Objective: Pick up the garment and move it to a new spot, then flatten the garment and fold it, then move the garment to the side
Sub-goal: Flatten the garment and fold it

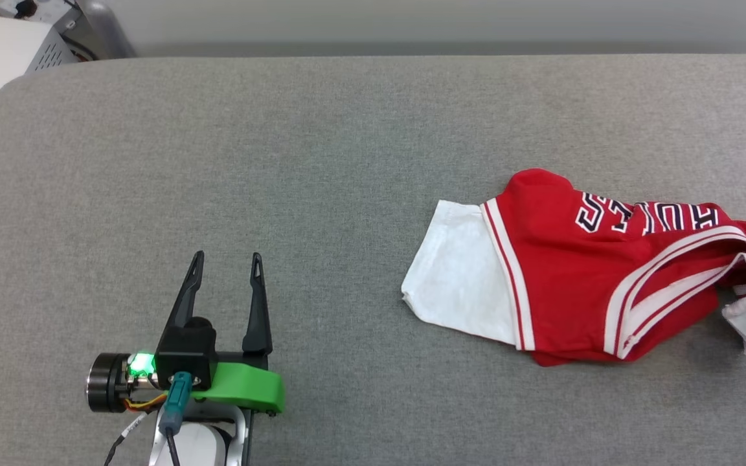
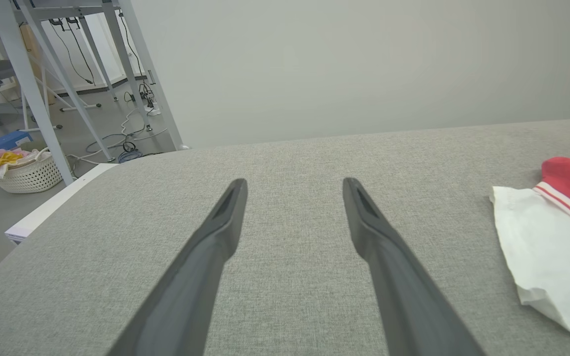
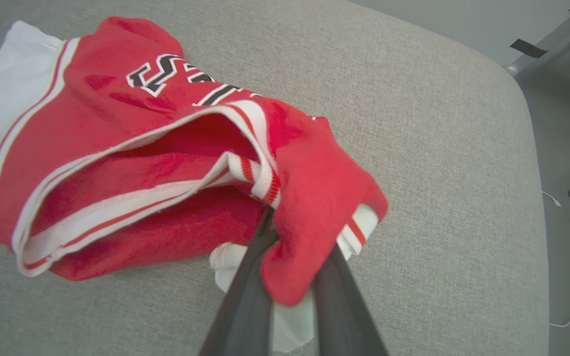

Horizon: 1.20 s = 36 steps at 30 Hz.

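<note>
You look to be on the pick-up: your right claw pinches the crumpled shirt, which lies at the frame's right edge on the tabletop. Your left claw, lower left, is spread and idle. Next, lift the shirt clear and carry it.

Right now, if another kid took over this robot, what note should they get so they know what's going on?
Left gripper: open, holding nothing, over the bare table, left of the garment.
Right gripper: fingers shut on a red edge of the garment.
Garment: crumpled on the table's right side, white sleeve pointing toward the left gripper.
Done: the grab.
Left: carry it to a new spot, flatten it, fold it, move it aside.
</note>
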{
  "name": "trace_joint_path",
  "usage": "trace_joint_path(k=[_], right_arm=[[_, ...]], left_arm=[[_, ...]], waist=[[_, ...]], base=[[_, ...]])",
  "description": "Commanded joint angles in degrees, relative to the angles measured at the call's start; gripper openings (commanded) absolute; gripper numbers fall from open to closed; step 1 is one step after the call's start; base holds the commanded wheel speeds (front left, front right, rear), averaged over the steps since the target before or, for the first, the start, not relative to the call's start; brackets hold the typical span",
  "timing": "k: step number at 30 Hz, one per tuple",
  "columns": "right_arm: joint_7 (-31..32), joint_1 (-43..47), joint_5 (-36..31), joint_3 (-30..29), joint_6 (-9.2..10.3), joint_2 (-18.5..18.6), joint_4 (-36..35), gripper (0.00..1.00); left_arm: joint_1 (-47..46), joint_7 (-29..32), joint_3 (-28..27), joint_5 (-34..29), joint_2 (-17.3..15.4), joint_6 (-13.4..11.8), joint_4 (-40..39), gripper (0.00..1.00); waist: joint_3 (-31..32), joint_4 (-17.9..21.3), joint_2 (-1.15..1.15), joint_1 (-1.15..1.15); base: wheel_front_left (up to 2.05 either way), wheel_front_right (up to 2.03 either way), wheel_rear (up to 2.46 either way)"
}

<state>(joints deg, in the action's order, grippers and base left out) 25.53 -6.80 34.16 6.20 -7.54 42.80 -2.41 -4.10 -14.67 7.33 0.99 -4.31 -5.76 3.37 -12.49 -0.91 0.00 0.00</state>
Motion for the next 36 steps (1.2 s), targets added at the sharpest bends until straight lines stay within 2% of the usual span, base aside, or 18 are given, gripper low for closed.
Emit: trace_joint_path(k=[1,4,8,12,15,16,17,18,23,29,33,36], right_arm=[[-0.8,-1.7,-0.1,0.1,0.05,0.5,3.1,0.0],[-1.8,-3.2,-0.3,1.7,0.05,0.6,10.6,0.0],[-2.1,-5.0,0.8,6.0,0.05,-1.2,19.7,0.0],[-3.8,-6.3,1.6,10.4,0.05,-2.7,25.5,0.0],[-7.8,-7.1,1.9,11.7,0.05,-3.6,27.3,0.0],[-10.0,-7.2,1.7,11.9,0.05,-3.9,27.8,0.28],[-11.7,-7.3,1.7,11.8,0.05,-4.1,27.9,0.52],[-14.1,-7.2,1.3,11.5,0.05,-4.3,27.9,1.0],[-23.4,-5.7,-1.4,7.7,0.05,-5.4,24.8,1.0],[-28.9,-1.2,-8.8,-1.6,0.05,-9.6,14.9,1.0],[-30.8,1.6,-14.1,-8.2,0.05,-15.2,6.2,1.0],[-33.2,3.3,-18.8,-12.6,0.05,-21.5,-0.7,1.0]], left_arm=[[-1.3,-0.3,0.2,-0.3,0.1,0.1,0.0,1.0],[-2.1,-0.3,0.6,-0.3,0.2,0.1,0.1,1.0],[-2.7,-0.3,0.8,-0.3,0.3,-0.1,0.3,1.0],[-2.9,-0.3,1.0,-0.3,0.3,-0.1,0.7,1.0],[-2.6,-0.3,1.0,-0.3,0.3,-0.2,1.1,1.0],[-2.4,-0.3,0.9,-0.3,0.2,-0.2,1.3,1.0],[-2.1,-0.3,0.9,-0.3,0.2,-0.2,1.4,1.0],[-1.9,-0.3,0.8,-0.2,0.1,-0.3,1.5,1.0],[-0.3,-0.3,0.5,-0.2,-0.3,-0.4,1.5,1.0],[0.8,-0.3,0.4,-0.2,-0.8,-0.3,1.4,1.0],[1.4,-0.3,0.5,-0.2,-1.0,-0.1,1.5,1.0],[1.7,-0.3,0.6,-0.1,-1.0,0.0,1.6,1.0]], waist=[[-2.3,-1.3,0.0,0.0],[-3.3,-2.0,0.0,0.0],[-4.0,-2.4,0.0,0.0],[-3.7,-2.5,0.0,0.0],[-2.5,-2.3,0.0,0.0],[-1.9,-2.1,0.0,0.0],[-1.4,-2.0,0.0,0.0],[-0.8,-1.8,0.0,0.0],[1.9,-0.4,0.0,0.0],[4.1,0.6,0.0,0.0],[5.5,0.7,0.0,0.0],[6.6,0.4,0.0,0.0]], base=[[0.0,0.0,0.0],[0.0,0.0,0.0],[0.0,0.0,0.0],[0.0,0.0,0.0],[0.0,0.0,0.0],[0.0,0.0,0.0],[0.0,0.0,0.0],[0.0,0.0,0.0],[0.0,0.0,0.0],[0.0,0.0,0.0],[0.0,0.0,0.0],[0.0,0.0,0.0]])
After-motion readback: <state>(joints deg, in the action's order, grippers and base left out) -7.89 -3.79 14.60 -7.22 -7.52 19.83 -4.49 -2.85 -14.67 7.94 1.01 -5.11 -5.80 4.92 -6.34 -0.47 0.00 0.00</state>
